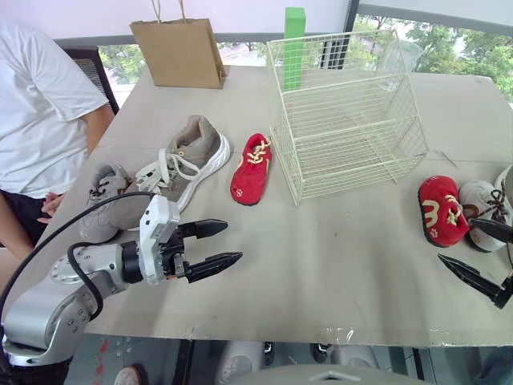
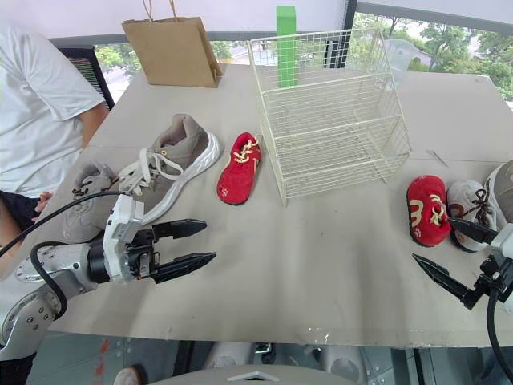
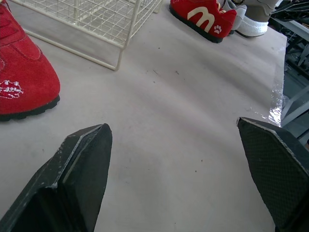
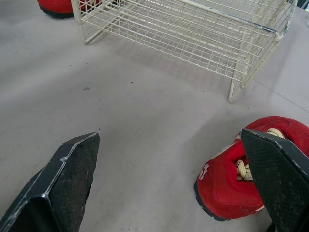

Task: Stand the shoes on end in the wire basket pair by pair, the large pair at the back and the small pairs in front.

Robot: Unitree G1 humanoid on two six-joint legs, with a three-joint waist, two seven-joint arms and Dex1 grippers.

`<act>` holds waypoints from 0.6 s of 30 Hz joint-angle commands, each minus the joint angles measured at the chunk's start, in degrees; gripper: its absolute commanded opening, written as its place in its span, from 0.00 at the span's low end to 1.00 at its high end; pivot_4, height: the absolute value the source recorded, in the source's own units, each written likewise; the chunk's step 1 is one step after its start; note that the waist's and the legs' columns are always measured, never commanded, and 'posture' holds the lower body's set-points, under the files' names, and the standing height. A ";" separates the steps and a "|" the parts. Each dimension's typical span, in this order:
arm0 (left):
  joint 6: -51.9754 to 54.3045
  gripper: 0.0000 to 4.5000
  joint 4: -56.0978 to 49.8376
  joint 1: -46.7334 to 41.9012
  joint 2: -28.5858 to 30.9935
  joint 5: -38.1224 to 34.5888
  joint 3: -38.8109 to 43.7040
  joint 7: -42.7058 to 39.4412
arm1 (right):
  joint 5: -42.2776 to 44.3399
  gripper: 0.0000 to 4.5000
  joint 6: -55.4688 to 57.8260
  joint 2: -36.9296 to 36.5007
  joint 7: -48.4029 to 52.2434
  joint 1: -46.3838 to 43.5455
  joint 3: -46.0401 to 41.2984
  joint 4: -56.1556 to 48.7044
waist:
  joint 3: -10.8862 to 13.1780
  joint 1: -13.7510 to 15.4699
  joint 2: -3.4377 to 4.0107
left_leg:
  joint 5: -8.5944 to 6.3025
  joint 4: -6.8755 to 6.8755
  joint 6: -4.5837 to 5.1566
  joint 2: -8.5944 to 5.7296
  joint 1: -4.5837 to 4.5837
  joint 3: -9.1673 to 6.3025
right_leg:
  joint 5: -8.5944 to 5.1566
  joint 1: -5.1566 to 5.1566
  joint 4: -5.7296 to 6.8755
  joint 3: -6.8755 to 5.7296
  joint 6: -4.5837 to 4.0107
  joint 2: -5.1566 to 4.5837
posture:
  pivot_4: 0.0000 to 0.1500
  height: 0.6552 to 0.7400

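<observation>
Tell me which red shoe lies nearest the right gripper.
The red shoe with the white M, right of the wire basket, just ahead of the right gripper. The other red shoe lies left of the basket, beside the large grey sneaker.

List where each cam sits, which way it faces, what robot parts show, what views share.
Head eyes: on head, facing forward-down over table; both arms, left gripper and right gripper open.
Left wrist: along its fingers, toward wire basket corner, left red shoe, right red shoe beyond.
Right wrist: along its fingers, toward basket, right red shoe close.
Shared: basket, both red shoes.
</observation>
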 commanded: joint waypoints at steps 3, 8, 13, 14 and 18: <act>0.34 0.99 -4.08 -4.80 -6.34 -7.13 2.01 9.40 | 2.79 1.00 3.12 -1.91 -4.45 -7.00 4.70 -2.80 | 0.00 -0.10 0.00 | 0.00 0.00 0.00 0.00 0.02 -0.01 | 0.00 0.03 -0.01 0.00 0.00 0.02 | 1.00 1.00; -1.55 0.99 -9.95 -5.16 -9.08 -11.81 1.66 9.47 | 7.77 1.00 11.57 -10.54 -6.12 -19.50 9.26 -2.14 | 0.03 -0.24 -0.06 | 0.07 0.10 -0.02 -0.01 0.10 0.03 | 0.11 0.19 0.05 0.07 -0.09 0.03 | 1.00 1.00; -6.26 0.99 -12.19 -4.31 -9.29 -8.50 -1.37 6.98 | -1.41 1.00 14.27 -23.42 -6.51 -39.64 26.02 4.69 | 0.02 -0.10 -0.06 | 0.13 0.04 0.07 0.00 0.15 0.07 | 0.19 0.15 0.05 0.03 -0.29 0.12 | 1.00 1.00; -7.68 0.99 -12.44 -3.63 -9.23 -7.14 -2.09 5.94 | -2.58 1.00 15.42 -24.52 -4.79 -45.62 30.92 7.35 | 0.03 0.06 -0.06 | 0.14 0.06 0.07 0.00 0.17 0.03 | 0.19 0.14 0.05 -0.02 -0.29 0.14 | 1.00 1.00; -11.18 0.99 -13.40 -1.28 -10.56 -4.71 -3.94 5.81 | -11.47 1.00 15.75 -24.08 4.05 -64.92 48.42 18.93 | 0.04 -0.21 -0.07 | 0.22 0.09 0.22 -0.05 0.03 0.14 | 0.21 0.02 0.04 0.08 -0.31 0.12 | 1.00 1.00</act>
